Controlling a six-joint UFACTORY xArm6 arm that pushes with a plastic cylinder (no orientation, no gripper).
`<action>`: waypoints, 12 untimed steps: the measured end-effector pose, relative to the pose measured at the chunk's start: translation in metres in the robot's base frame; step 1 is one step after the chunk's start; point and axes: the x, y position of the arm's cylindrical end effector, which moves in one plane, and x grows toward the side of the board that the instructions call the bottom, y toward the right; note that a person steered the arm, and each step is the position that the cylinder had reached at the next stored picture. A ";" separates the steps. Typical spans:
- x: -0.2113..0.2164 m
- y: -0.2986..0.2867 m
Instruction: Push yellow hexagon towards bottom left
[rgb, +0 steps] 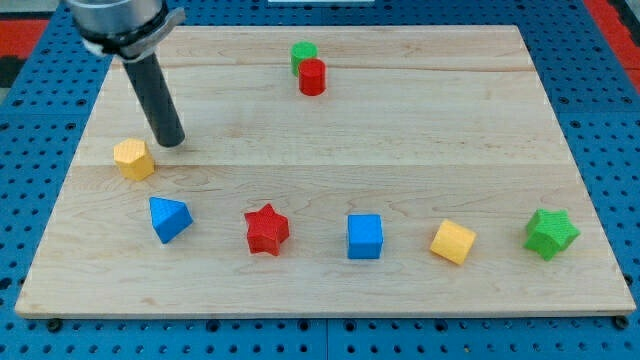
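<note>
My tip (171, 141), the bare end of a dark rod with nothing to open or close, rests on the wooden board (420, 110) just up-right of the small yellow hexagonal block (133, 158), seemingly not touching. The block sits near the board's left edge, above a blue triangular block (168, 218). It appears light, rigid and free-sliding; contact belongs on its upper-right face, centred to avoid spin.

A pale wooden counter (420, 110) fills most of the frame, lying on a blue perforated surface (600, 130). Near the top centre a green block (303, 54), possibly a cylinder though half hidden, sits touching a red cylinder (312, 77) just below it. Along the lower part runs a loose row: a blue triangular block (168, 218) at lower left, then a red star (267, 230), a blue cube (365, 237), a yellow cube (453, 242), and a green star (551, 233) at lower right, each apart from its neighbours.
</note>
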 end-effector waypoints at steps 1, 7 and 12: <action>0.004 -0.035; 0.076 -0.039; 0.110 -0.063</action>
